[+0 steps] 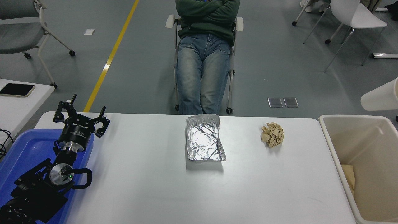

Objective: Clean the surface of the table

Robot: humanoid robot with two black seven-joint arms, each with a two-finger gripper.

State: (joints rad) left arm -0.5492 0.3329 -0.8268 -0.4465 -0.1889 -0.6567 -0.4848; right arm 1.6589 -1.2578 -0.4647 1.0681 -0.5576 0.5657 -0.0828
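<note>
On my feed the white desk (149,186) fills most of the view, its plain matte surface running from the lower left across to the right, with rounded far corners. Butted against its right end I see a big cream bin (329,137), open at the top, with a pale scrap lying low against its near-left wall. At the lower left a blue tray (18,152) sits on the desk's left end, and my left arm (37,189) lies parked over it. Its left gripper (81,116) points away from me over the tray's far edge, with the fingers (102,112) spread apart and nothing between them. Beyond the far edge a person in jeans (202,68) sits in a wheeled chair with arms folded. Near the middle of the desk, toward its far edge, rests a crumpled aluminium foil tray (205,138), open side up. At the right picture edge a white paper cup (381,98) hangs tilted in the air above the bin's far rim; whatever holds it is out of frame, so I cannot see my right gripper at all. Right of the foil tray, well apart from it, a crumpled ball of brown paper (272,134) lies on the desk. On a small side table (18,109) at the left lies a black phone (17,89).
</note>
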